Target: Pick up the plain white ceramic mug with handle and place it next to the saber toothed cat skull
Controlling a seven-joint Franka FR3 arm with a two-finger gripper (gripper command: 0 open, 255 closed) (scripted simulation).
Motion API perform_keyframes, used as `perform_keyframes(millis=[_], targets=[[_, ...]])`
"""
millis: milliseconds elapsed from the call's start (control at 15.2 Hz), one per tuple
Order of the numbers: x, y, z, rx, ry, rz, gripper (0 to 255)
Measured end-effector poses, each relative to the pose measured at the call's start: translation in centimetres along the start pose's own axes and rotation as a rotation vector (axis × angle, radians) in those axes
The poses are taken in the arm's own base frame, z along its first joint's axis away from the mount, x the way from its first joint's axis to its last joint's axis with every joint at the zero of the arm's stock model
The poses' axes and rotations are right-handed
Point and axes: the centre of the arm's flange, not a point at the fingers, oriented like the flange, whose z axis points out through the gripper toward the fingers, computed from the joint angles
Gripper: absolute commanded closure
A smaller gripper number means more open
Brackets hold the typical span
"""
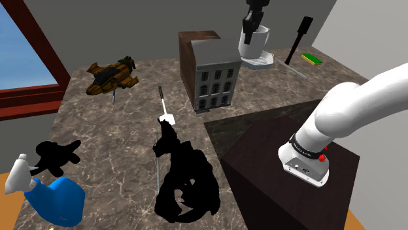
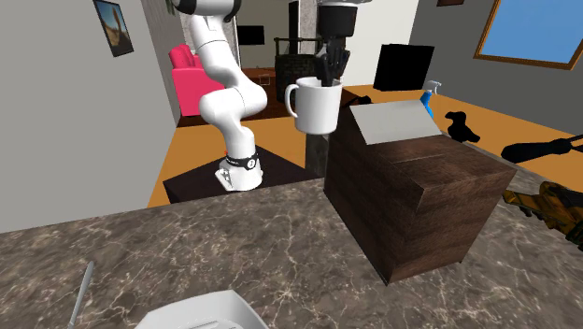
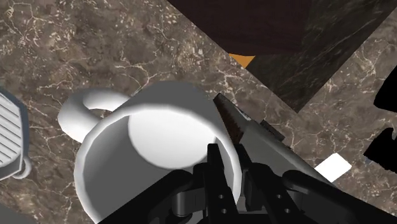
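Mug (image 1: 254,44) hangs in the air at the far end of the table (image 1: 124,140), off to the side of a white tray (image 1: 259,63). The gripper (image 1: 251,27) is clenched on its rim. In the wrist view one finger (image 3: 216,168) is inside the cup and the other is outside, so only a thin bit of wall is pinched.

That small pinch is my first worry. The mug (image 3: 146,133) looks smooth and its weight hangs to one side of the fingers. I think a quick swing could make it tip or slide out and fall on the hard table.

The black shape (image 1: 186,180) at the near end of the table looks like the skull. It is well apart from the mug. The house (image 1: 212,75) and the brown box (image 1: 193,39) stand between the two, more to the shoulder view's left. In the second exterior view the mug (image 2: 318,107) is near the box (image 2: 420,206) and about level with its top. If the arm moves low, the mug or its handle could bump them.

A thin tool (image 1: 160,104) lies just beside the skull on its far side. Putting the mug down on it would leave the mug wobbly.

The stand (image 1: 281,157) is near the skull on the shoulder view's right, so there is little room on that side. Coming down too close could push the skull.
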Motion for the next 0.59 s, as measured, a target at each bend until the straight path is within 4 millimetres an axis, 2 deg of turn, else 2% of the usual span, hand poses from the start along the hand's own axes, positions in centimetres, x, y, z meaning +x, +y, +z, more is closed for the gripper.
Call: perform_keyframes(millis=[330, 594], targets=[[-1.0, -5.7, 0.4, -0.032, 0.004, 0.006, 255], [-1.5, -10.7, -0.2, -0.077, 0.013, 0.005, 255]])
